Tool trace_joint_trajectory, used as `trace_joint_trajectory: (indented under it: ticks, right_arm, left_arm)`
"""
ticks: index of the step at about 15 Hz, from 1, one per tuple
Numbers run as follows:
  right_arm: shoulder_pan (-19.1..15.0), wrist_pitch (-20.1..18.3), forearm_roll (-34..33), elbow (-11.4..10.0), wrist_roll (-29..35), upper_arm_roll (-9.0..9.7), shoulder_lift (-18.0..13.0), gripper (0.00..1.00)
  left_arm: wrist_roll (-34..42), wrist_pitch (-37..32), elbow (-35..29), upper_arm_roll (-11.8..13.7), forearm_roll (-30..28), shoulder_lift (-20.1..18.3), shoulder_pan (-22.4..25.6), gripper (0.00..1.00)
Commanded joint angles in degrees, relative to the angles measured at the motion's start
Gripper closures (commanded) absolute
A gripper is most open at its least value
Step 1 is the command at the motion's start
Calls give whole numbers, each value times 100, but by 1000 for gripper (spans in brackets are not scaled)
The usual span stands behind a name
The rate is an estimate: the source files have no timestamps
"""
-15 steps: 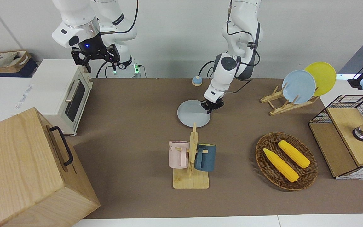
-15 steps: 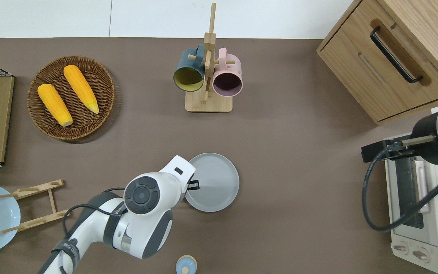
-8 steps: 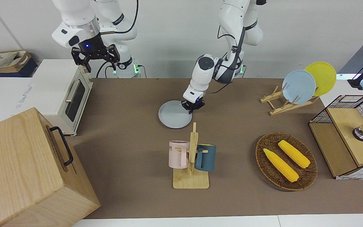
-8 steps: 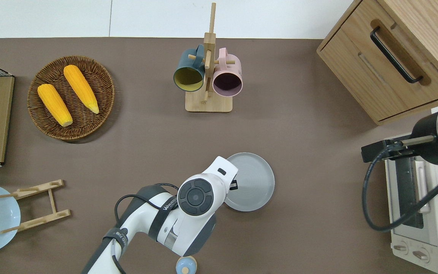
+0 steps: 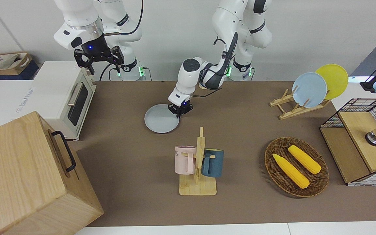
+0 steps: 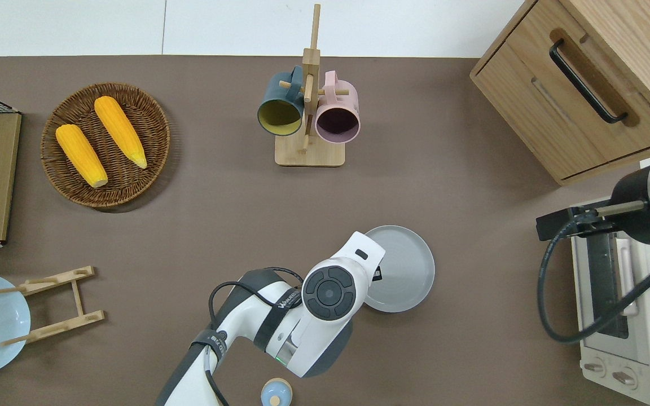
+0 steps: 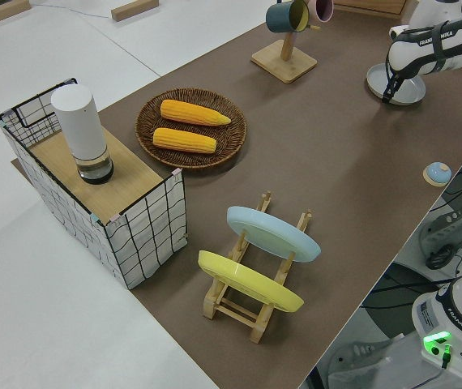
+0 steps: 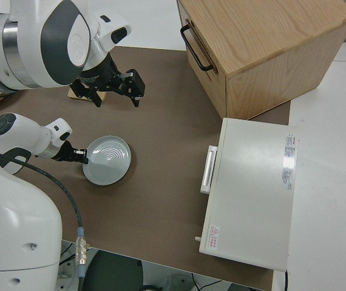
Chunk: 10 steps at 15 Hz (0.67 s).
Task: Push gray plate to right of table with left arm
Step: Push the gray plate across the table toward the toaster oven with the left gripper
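The gray plate (image 5: 160, 123) lies flat on the brown table (image 5: 126, 169), nearer to the robots than the mug rack; it also shows in the overhead view (image 6: 405, 265), the left side view (image 7: 403, 84) and the right side view (image 8: 107, 159). My left gripper (image 5: 180, 111) is down at table height against the plate's rim, on the edge toward the left arm's end of the table (image 6: 377, 275) (image 8: 79, 156). The right arm is parked, with its right gripper (image 5: 99, 60) open and empty (image 8: 116, 90).
A white toaster oven (image 5: 67, 94) and a wooden cabinet (image 5: 28, 176) stand at the right arm's end. A mug rack (image 5: 198, 164) holds a pink and a blue mug. A basket of corn (image 5: 295, 166), a plate rack (image 5: 308, 89) and a wire box (image 5: 361, 143) stand toward the left arm's end.
My left gripper has swept toward the right arm's end of the table, and the gray plate has slid along with it, toward the toaster oven. The right arm has not moved.
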Motion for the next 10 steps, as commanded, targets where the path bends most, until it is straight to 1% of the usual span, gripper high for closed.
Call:
trace_joint_trajectory:
  ticks: [1,2,3,4,6,7,8,9,10]
  right_arm:
    - [-63,-69,46,-3,-6,32,-43,17]
    - [-63,-69,46,5,-15,32,-43,17]
    - [-63,-69,46,-3,-15,23,-43,17]
    - [-63,-69,46,-3,-15,23,-43,17]
    - [-63,-69,46,-3,-15,23,-43,17]
    - [-63,-69,46,-3,-15,32,-43,17]
    - [-63,-69,46,5,-15,23,-43,17]
    - [-63,-69,46,-3,-6,32,-43,17]
    - [-63,-69,55,-3,-6,23,-43,17]
  left_arm:
    - [-130,85,338,32,-49,596,-168,1000]
    - [-130,50,347,32,-49,596,-160,988]
    - [-130,32,356,32,-49,587,-160,945]
    - [-130,23,356,32,-49,587,-160,865]
    - [-113,23,365,32,-49,587,-160,519]
    - [-95,23,365,41,-49,570,-151,381]
    - [-86,6,374,41,-49,561,-142,193]
    - [-60,-64,374,59,-40,526,-116,89]
    - [-42,-195,374,94,-40,482,-98,20]
